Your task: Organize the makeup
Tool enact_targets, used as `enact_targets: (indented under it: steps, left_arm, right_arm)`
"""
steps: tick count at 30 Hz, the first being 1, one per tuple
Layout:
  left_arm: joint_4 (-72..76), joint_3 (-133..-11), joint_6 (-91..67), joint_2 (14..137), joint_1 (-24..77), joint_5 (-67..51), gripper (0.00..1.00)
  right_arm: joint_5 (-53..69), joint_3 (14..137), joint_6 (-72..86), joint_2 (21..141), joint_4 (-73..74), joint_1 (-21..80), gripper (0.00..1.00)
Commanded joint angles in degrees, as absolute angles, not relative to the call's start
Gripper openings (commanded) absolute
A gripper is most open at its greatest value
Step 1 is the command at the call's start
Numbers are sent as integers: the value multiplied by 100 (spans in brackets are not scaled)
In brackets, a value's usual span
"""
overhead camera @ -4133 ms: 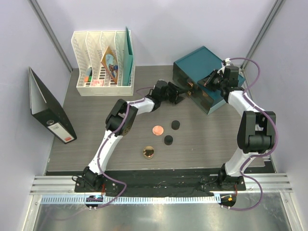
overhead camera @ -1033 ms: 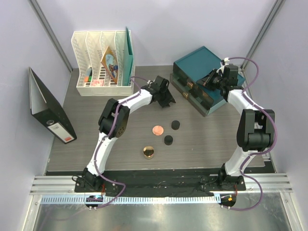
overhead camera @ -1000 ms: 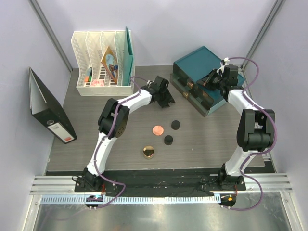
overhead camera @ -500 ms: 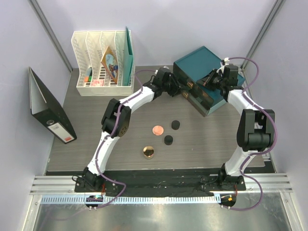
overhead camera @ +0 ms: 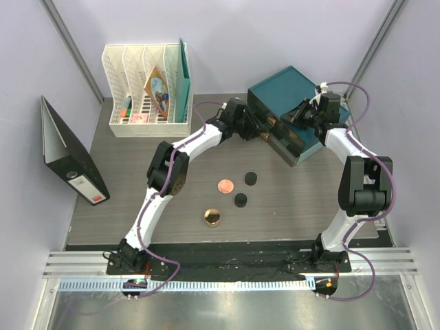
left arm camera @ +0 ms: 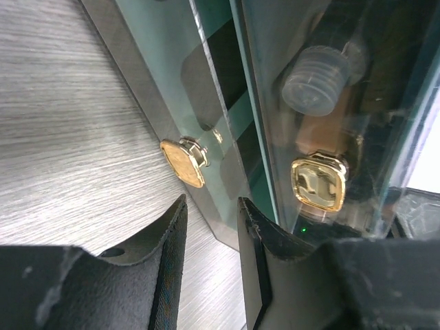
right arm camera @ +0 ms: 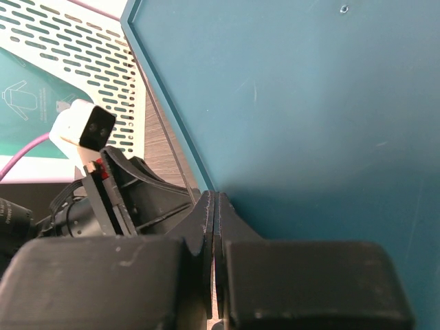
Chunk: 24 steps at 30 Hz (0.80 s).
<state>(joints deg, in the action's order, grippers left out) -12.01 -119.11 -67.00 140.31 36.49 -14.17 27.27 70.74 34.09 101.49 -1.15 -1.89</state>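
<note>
Since a sec ago the left arm has risen slightly by the teal drawer box [overhead camera: 282, 86], and the left hand [left arm camera: 210, 234] still sits at the box's front, low, w/ its fingers [left arm camera: 172, 261] narrowly parted and nothing btwn them. Just ahead of the tips, not touching, is a gold knob [left arm camera: 184, 163] on the lower glassy drawer front. A second gold knob [left arm camera: 316, 180] sits on the front above, w/ a clear ribbed cap [left arm camera: 316, 79] showing through the panel. The right hand [right arm camera: 214, 206] hasn't shifted: pinched fully closed, tips against the edge of the box's teal top, gripping nothing. Makeup lying out: coral compact [overhead camera: 225, 185], black pot [overhead camera: 251, 179], second black pot [overhead camera: 240, 200], gold jar [overhead camera: 212, 218]. All lie loose in the ctr of the surface [overhead camera: 295, 192], apart from each other, well in from every edge, w/ open room all round. A white file rack [overhead camera: 148, 86] stands back left; a black binder [overhead camera: 69, 161] stands at the left edge.
</note>
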Motion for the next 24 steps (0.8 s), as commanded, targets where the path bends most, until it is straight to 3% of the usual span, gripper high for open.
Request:
enact_targets:
  steps: [1, 16, 24]
  left_arm:
    - [-1353, -12365, -6636, 14282, 3735, -1362, 34]
    - [-1907, -12718, -6548, 14546, 3815, -993, 34]
    - [-1241, -12271, -6635, 14301, 3814, -976, 36]
  right_arm:
    - [2074, 6495, 2979, 10819, 1881, -158, 2]
    - [2065, 6530, 2962, 10855, 1916, -158, 2]
    - [2048, 6513, 2944, 10846, 1916, -158, 2]
